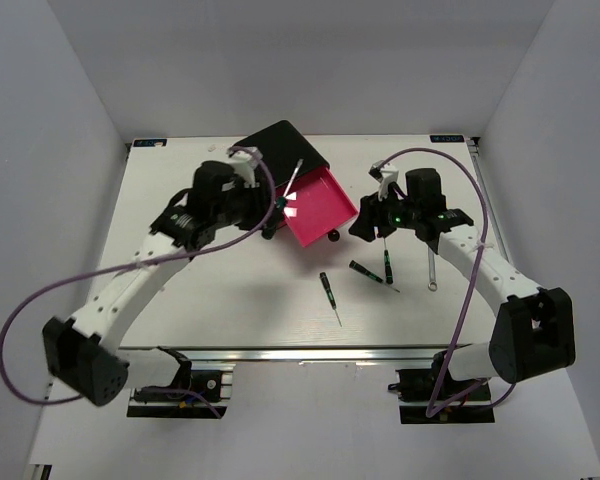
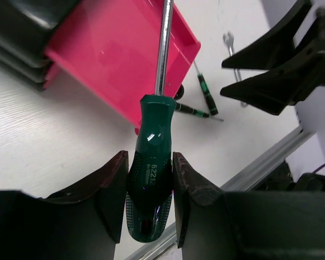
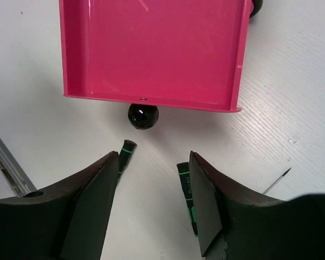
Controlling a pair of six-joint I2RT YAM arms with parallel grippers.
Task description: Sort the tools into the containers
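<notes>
1. My left gripper (image 2: 148,179) is clamped on the green-handled screwdriver (image 2: 153,124) at the handle, with the shaft out over the open pink drawer (image 2: 108,59).
2. Best bet: bring the handle past the rim and low before letting go, or it could tip out.
3. My right gripper (image 3: 151,184) is wide and empty, near the knob (image 3: 143,115). I'd keep it clear.

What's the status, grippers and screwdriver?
Left gripper shut on green-handled screwdriver, shaft over open pink drawer. Right gripper open, empty, facing drawer knob. Nothing blocking.
</notes>
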